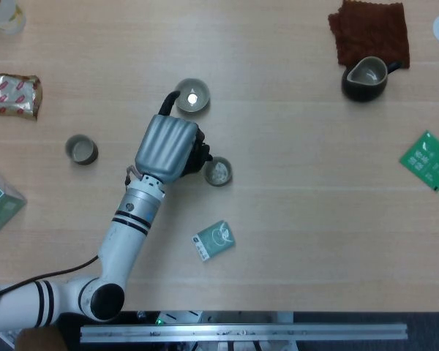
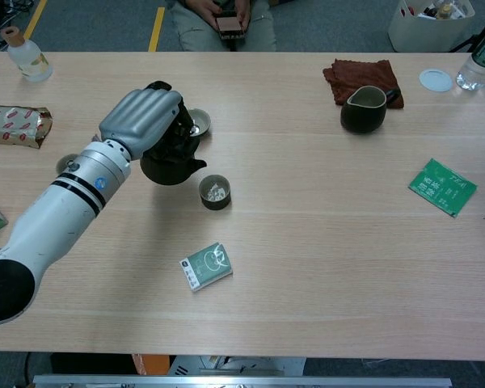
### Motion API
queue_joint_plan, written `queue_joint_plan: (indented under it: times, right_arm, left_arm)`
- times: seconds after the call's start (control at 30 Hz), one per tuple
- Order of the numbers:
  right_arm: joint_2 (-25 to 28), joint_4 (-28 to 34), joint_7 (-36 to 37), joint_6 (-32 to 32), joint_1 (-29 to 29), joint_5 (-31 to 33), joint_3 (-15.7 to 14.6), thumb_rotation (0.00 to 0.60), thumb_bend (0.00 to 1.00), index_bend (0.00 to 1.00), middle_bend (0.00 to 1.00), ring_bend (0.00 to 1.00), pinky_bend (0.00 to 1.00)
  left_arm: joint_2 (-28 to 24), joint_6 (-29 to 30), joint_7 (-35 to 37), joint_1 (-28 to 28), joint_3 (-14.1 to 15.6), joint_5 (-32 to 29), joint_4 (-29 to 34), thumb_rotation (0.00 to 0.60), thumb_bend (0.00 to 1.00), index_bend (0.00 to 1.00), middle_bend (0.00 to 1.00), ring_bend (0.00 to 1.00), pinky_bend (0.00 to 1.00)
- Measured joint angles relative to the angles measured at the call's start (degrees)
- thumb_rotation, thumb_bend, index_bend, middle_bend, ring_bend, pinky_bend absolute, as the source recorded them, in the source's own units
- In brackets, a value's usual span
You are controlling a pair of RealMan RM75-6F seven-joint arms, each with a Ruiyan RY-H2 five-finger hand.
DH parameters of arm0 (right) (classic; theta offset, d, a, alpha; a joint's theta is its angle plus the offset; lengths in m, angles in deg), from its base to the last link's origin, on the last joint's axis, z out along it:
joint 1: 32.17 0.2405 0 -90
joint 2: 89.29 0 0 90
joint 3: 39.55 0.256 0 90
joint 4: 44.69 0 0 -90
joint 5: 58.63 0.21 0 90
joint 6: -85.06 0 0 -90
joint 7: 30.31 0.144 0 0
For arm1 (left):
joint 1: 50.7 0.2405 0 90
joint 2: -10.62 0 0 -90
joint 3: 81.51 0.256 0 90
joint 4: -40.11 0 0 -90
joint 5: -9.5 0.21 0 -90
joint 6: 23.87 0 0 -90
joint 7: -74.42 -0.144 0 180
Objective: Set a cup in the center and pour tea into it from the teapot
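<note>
Chest view: left hand grips round dark teapot.

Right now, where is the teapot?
The teapot is on the table's left half, gripped by the left hand, between two small cups: one behind it, one to its right.

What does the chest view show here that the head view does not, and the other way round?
Only the chest view shows the seated person beyond the table, the white bin and the teapot body clear of the left hand. Only the head view shows the small cup at left unobstructed. Both share the left hand gripping the teapot, the center cup, the dark pitcher and the green packet.
</note>
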Motion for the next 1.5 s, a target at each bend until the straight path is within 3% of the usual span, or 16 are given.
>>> queue_joint_plan:
  times: [0.3, 0.6, 1.5]
  right_arm:
    - [-0.7, -0.3, 0.7, 0.4, -0.1, -0.2, 0.0, 0.6, 0.29, 0.02, 0.12, 0.0, 0.03]
    - [-1.0, -0.6, 0.8, 0.7, -0.1, -0.2, 0.1, 0.6, 0.29, 0.02, 0.12, 0.0, 0.03]
    - [-1.3, -1.7, 1.9, 1.6, -0.5, 0.5, 0.3, 0.6, 0.29, 0.02, 0.12, 0.0, 0.03]
  left_arm:
    - [-2.5, 0.2, 10.0, 1.7, -1.0, -0.2, -1.3, 0.6, 0.45, 0.86, 0.99, 0.8, 0.11]
    - [-2.4, -1.2, 18.2, 2.9, -0.2, 0.0, -6.1, 0.6, 0.45, 0.86, 0.98, 0.79, 0.11]
    - [2.9, -3.1, 26.5, 3.6, 0.1, 0.1, -19.0, 0.6, 0.45, 0.81, 0.89, 0.71, 0.11]
